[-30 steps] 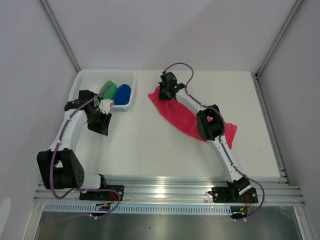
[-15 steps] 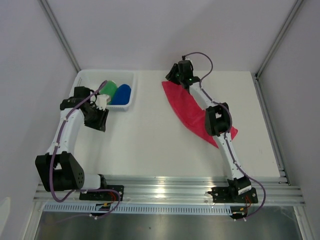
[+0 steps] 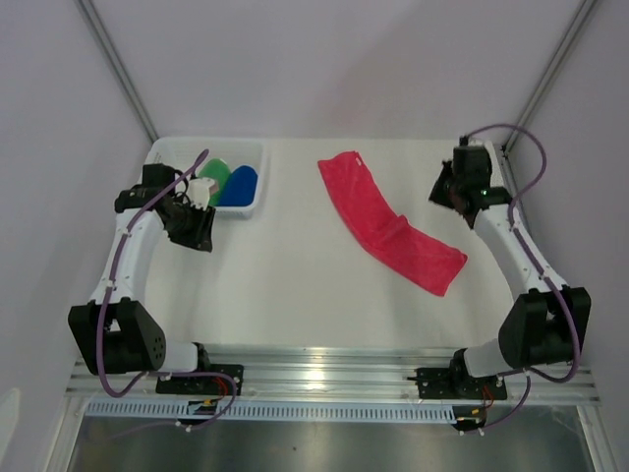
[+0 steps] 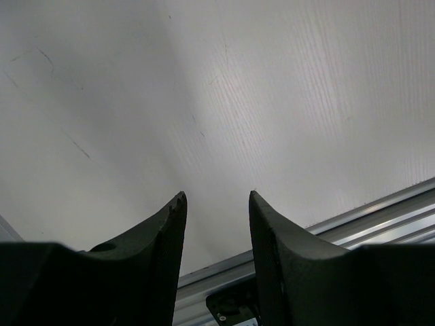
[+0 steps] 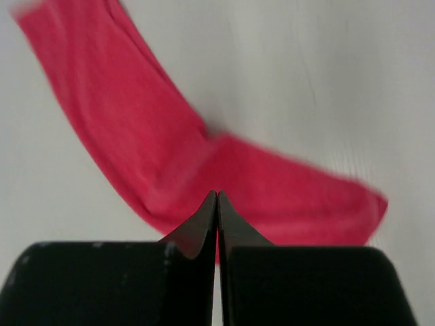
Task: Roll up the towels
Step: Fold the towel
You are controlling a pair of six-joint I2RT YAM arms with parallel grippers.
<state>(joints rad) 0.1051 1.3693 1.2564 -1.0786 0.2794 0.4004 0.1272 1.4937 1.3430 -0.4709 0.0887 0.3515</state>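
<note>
White surface (image 3: 295, 285) | pink-red towel (image 3: 388, 234) spread out, unrolled, right of centre | left jaws part-open, empty | right jaws pressed together, empty

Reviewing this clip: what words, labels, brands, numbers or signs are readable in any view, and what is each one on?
None: no text can be read in any view.
The red towel, the green towel, the blue towel and the white basket show no legible print.
The right wrist view is blurred, and the left wrist view shows only bare table.
</note>
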